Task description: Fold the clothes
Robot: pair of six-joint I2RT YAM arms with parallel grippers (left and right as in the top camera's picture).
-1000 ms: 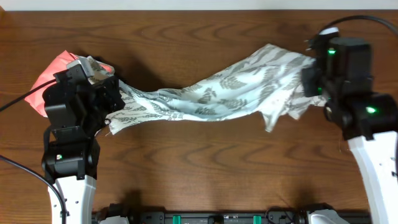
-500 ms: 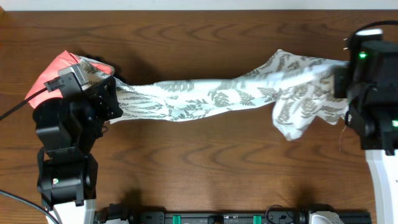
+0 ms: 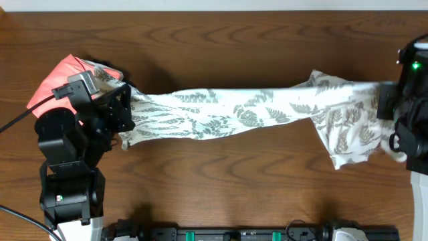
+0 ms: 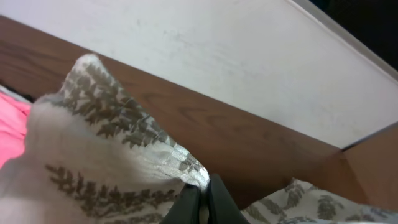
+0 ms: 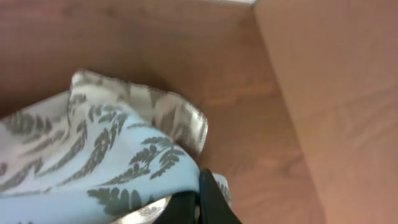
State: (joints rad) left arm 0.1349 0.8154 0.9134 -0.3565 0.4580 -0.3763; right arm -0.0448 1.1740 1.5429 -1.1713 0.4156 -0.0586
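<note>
Left tool (image 4: 200,198), right tool (image 5: 196,200): both clamped on dress (image 3: 234,114) ends | coral garment (image 3: 57,75) just beside left tool

One fern-print dress (image 3: 234,114) spans the overhead view from nine o'clock to three o'clock. One coral-pink garment (image 3: 53,80) lies at ten o'clock. One wooden table (image 3: 221,187) sits under everything. Two robot arms are in view: the left arm (image 3: 67,161) at eight o'clock and the right arm (image 3: 411,120) at three o'clock. Each wrist view shows one gripper, two in all: the left gripper (image 4: 200,199) and the right gripper (image 5: 198,202), each with two dark fingers at six o'clock.
</note>
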